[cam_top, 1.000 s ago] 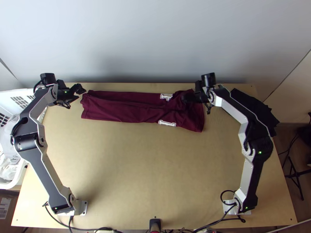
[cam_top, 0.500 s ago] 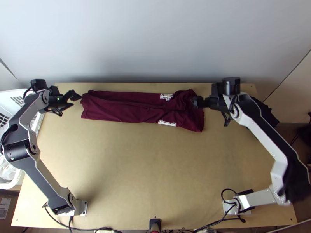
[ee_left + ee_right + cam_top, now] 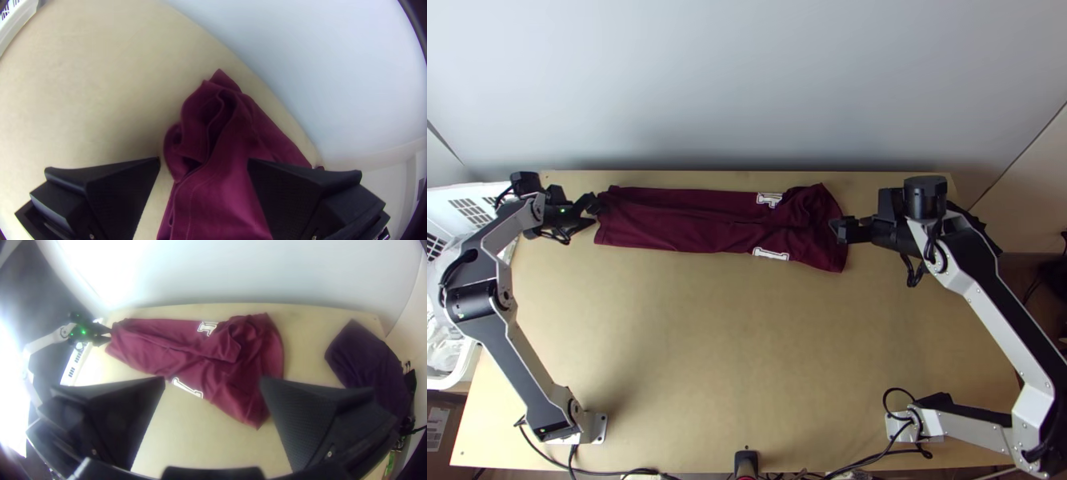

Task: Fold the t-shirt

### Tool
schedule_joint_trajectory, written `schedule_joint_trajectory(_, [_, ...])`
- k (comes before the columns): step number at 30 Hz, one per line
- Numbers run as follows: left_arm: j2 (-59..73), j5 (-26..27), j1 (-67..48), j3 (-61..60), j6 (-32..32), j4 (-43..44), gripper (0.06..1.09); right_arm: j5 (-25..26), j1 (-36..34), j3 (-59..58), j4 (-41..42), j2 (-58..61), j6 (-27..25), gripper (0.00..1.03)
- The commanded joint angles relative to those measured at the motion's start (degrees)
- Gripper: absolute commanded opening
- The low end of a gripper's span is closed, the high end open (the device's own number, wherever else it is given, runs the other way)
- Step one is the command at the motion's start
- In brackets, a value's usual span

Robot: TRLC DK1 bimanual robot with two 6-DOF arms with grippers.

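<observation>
Shirt stretches from nine o'clock to three, broader end at three, left gripper and right gripper gaping wide.

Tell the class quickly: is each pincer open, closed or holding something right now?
Left pincer: open at one end of the shirt, holding nothing.
Right pincer: open near the other end, holding nothing.

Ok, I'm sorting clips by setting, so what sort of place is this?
Probably an indoor robot test bench: two mounted arms flank a wooden table beside a pale wall, with cables along its near edge.
</observation>
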Motion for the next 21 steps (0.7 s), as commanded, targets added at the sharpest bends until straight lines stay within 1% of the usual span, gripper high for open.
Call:
schedule_joint_trajectory(1, [2.97,1.46,-2.05,3.62,-3.31,0.79,1.02,0.01,0.74,-3.20,-1.20,-2.75,0.98,0.99])
schedule_joint_trajectory(5, [2.62,1.37,-4.51,3.88,-4.01,0.97,1.02,0.01,0.83,-4.61,-1.11,-3.19,1.60,0.99])
schedule_joint_trajectory(6, [2.71,1.46,-4.95,4.05,-4.54,1.06,1.00,0.01,0.83,-4.70,-1.20,-3.28,1.68,0.99])
schedule_joint_trajectory(7, [2.80,1.81,-5.30,4.14,-5.06,1.15,0.92,0.01,1.00,-4.70,-1.20,-3.36,1.68,0.99])
schedule_joint_trajectory(9, [3.24,3.30,-5.74,4.32,-5.68,1.15,0.80,0.01,1.18,-4.78,-1.28,-3.45,1.77,0.99])
schedule_joint_trajectory(10, [3.15,4.10,-5.74,3.97,-5.42,1.06,0.71,0.01,1.18,-4.96,-1.37,-3.54,1.77,0.99])
schedule_joint_trajectory(11, [3.06,4.54,-5.74,3.70,-5.50,1.06,0.56,0.01,1.18,-4.96,-1.72,-3.54,1.77,0.99])
schedule_joint_trajectory(12, [2.97,5.50,-5.65,3.35,-5.33,1.06,0.22,0.01,1.18,-4.96,-1.72,-3.72,1.77,0.99])
schedule_joint_trajectory(13, [3.06,6.29,-5.30,3.53,-5.42,0.44,0.11,0.01,1.09,-4.96,-1.72,-3.80,1.95,0.99])
schedule_joint_trajectory(14, [2.80,6.29,-4.77,3.35,-5.06,-0.61,0.09,0.01,1.09,-4.96,-1.72,-4.07,2.04,0.99])
schedule_joint_trajectory(17, [1.92,6.21,-1.43,1.95,-4.71,-1.58,0.09,0.01,1.18,-5.05,-1.72,-4.60,2.30,0.99])
schedule_joint_trajectory(21, [-0.89,6.12,3.31,1.15,-0.49,-5.36,0.09,0.01,1.27,-5.58,-1.63,-4.68,2.48,0.99])
